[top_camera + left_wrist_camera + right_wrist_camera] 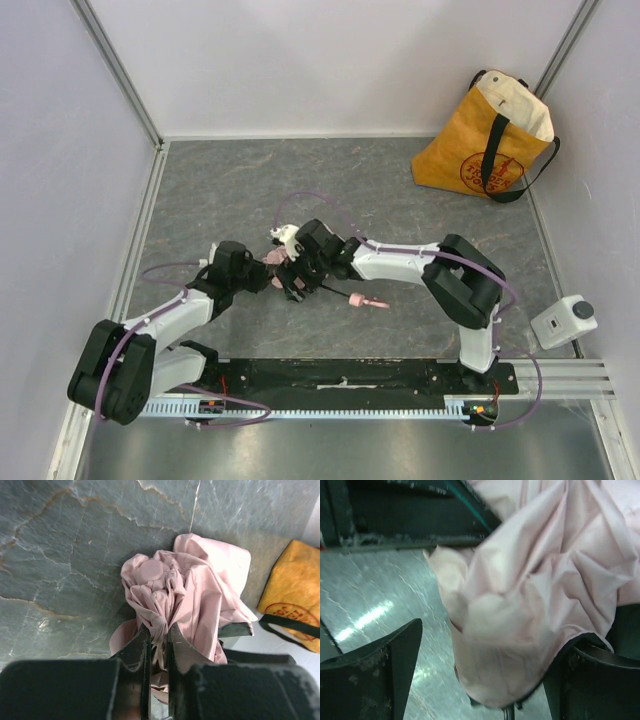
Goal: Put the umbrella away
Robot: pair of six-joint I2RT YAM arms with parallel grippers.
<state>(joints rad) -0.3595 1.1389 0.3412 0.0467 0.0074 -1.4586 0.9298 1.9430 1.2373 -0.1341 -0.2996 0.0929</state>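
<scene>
1. Umbrella [190, 590] lies bunched up near the middle of the worktop [250, 190].
2. Left fingers [140, 655] pinch its fabric; right fingers [395, 652] stand wide apart (holding nothing).
3. Hold the pinch firm while gathering loose folds.

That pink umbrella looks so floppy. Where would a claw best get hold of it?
Probably the gathered fabric of the umbrella, just behind its round cap, coming from the cap end, as the left gripper does: there the folds bunch into a fairly firm bundle. The thin shaft and small handle, at the other end, offer less to pinch.
</scene>
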